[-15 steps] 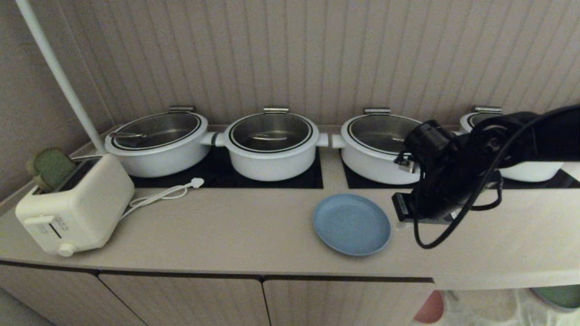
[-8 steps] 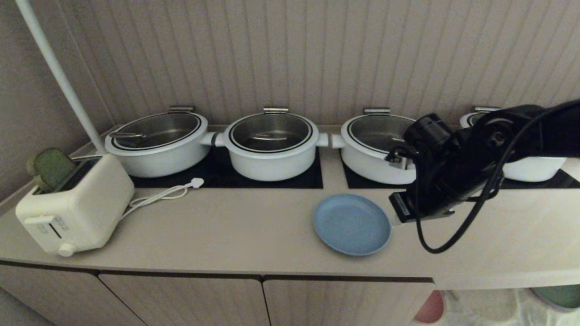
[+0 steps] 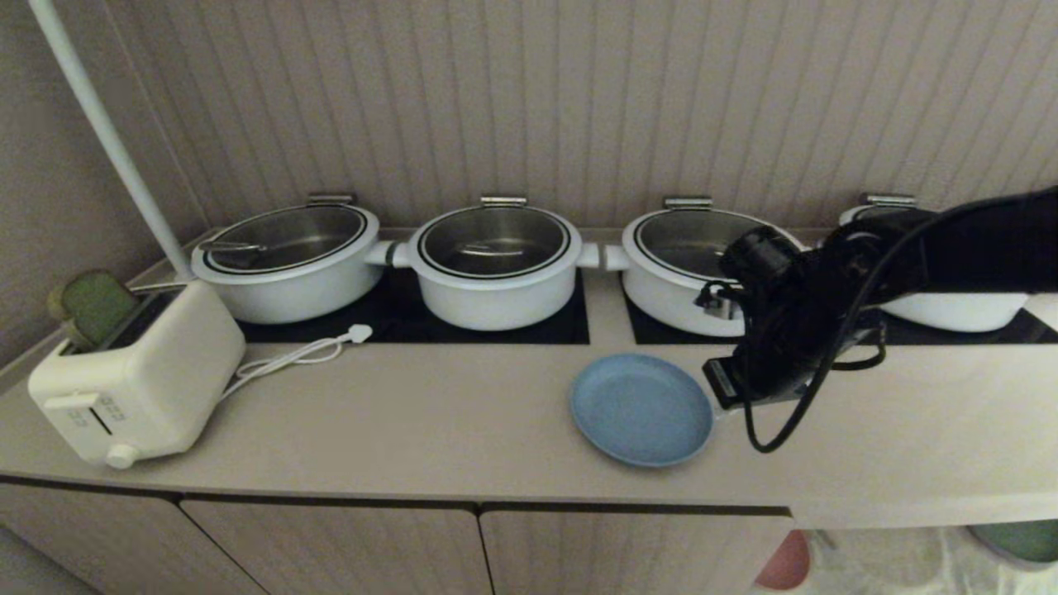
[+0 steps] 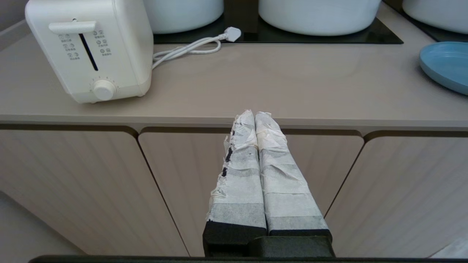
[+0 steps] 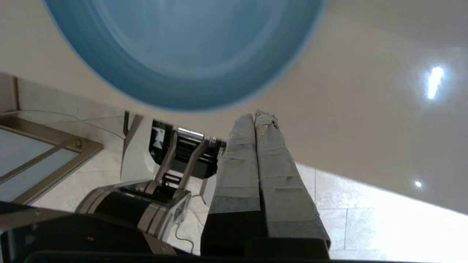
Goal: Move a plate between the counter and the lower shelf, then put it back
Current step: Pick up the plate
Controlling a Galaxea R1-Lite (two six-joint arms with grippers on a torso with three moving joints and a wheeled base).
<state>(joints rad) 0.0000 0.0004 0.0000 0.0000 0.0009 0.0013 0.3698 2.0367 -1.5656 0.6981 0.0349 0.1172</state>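
Lies flat on the counter [image 3: 413, 430], the plate [image 3: 641, 408], near the front edge, just before the hob panels and the row of white pots [image 3: 494, 264]. Looks rigid and light, probably matte plastic or a like stuff; unlikely to shatter, yet thin and shallow, with little to bite on save the raised rim. Best taken at the rim on the side nearest the right hand [image 5: 260, 116], one finger under the lip and one above, since the flat middle offers no purchase. May slide on the smooth counter if nudged sideways. Right hand clenched, empty, tips just beside the plate's rim. Left hand [image 4: 255, 115] clenched too, empty, parked above counter height, out in front of the counter's edge.
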